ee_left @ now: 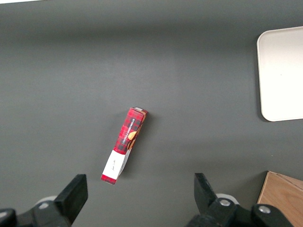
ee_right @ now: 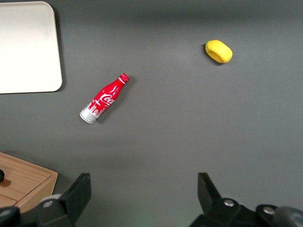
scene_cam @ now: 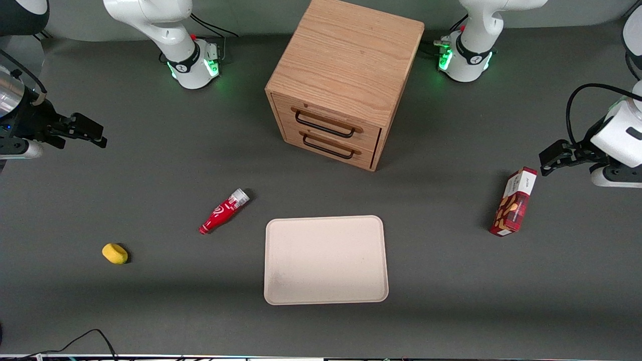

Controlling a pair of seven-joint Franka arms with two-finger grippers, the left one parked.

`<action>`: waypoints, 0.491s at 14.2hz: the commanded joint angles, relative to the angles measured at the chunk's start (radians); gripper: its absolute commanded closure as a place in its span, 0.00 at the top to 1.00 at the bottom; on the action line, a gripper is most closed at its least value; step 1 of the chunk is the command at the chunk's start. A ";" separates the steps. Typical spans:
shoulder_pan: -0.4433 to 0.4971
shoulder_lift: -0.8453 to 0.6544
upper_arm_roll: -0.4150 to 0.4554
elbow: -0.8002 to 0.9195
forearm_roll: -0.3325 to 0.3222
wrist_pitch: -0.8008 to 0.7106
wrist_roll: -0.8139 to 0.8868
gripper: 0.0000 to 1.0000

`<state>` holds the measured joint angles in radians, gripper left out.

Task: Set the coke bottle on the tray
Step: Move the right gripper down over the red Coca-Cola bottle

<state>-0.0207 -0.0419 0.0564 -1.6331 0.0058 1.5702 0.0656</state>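
The coke bottle (scene_cam: 223, 211) is small, slim and red with a white swirl logo. It lies on its side on the grey table beside the tray, its silvery base end pointing away from the front camera. The tray (scene_cam: 326, 259) is large, flat and beige with a low rim, and nothing lies on it. My gripper (scene_cam: 85, 131) hangs high at the working arm's end of the table, well away from the bottle, open and holding nothing. In the right wrist view the bottle (ee_right: 104, 98), a tray corner (ee_right: 28, 47) and the gripper (ee_right: 144, 191) show.
A wooden two-drawer cabinet (scene_cam: 343, 80) stands farther from the front camera than the tray. A yellow lemon-like object (scene_cam: 115, 253) lies toward the working arm's end. A red snack box (scene_cam: 513, 202) lies toward the parked arm's end.
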 commanded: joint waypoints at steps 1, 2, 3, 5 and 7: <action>-0.005 0.010 0.000 0.024 0.016 -0.012 -0.016 1.00; -0.007 0.011 0.000 0.024 0.017 -0.012 -0.015 1.00; -0.007 0.013 0.000 0.024 0.020 -0.010 -0.015 1.00; -0.007 0.026 0.002 0.025 0.028 -0.006 0.008 1.00; 0.002 0.081 0.013 0.047 0.028 0.019 0.107 1.00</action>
<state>-0.0206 -0.0253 0.0583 -1.6322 0.0098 1.5757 0.0981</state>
